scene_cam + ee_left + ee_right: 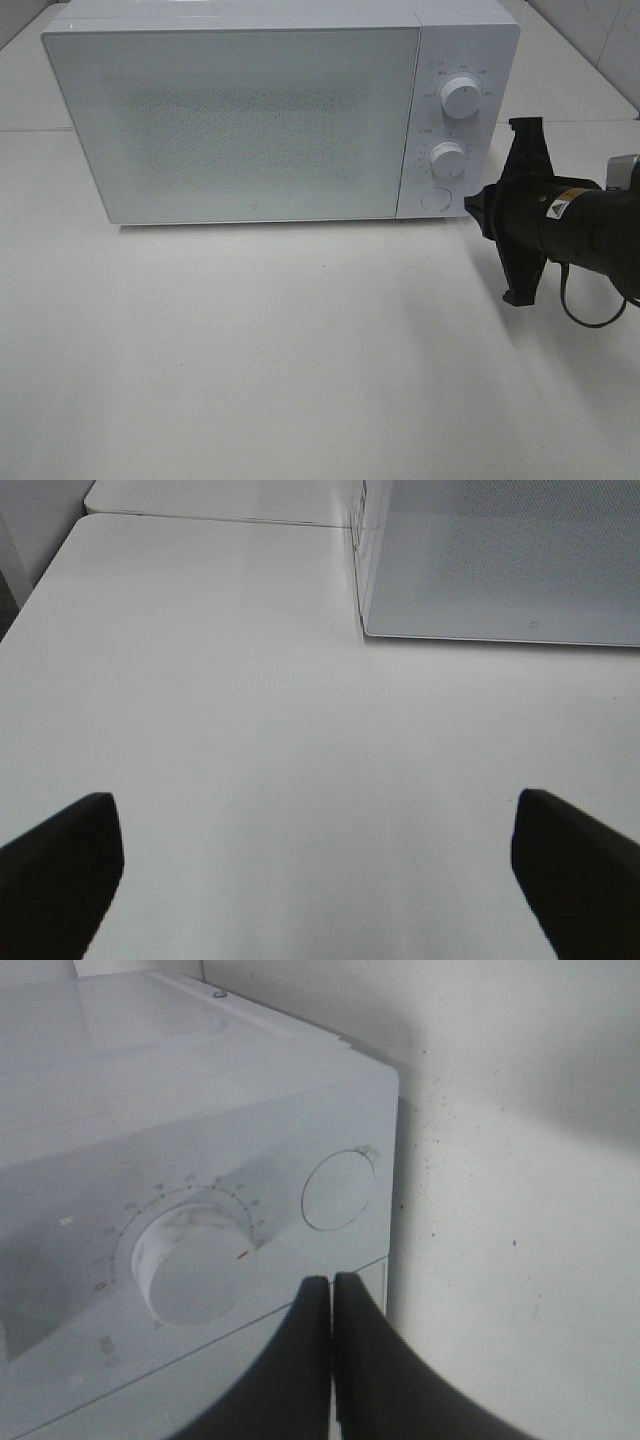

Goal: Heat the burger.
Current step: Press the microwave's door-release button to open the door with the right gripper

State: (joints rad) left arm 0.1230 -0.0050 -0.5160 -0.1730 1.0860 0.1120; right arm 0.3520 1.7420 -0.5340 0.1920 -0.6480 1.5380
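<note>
The burger is out of view in every frame. A white microwave stands at the back of the table with its door closed; nothing shows through the frosted door. My right gripper is shut with nothing between its fingers. Its tip sits at the right edge of the control panel, beside the round button and just below the lower knob. In the right wrist view the closed fingertips point at the button. My left gripper is open over bare table.
An upper knob sits above the lower one on the panel. The white table stretches in front of the microwave. The left wrist view shows the microwave's left front corner ahead of the open fingers.
</note>
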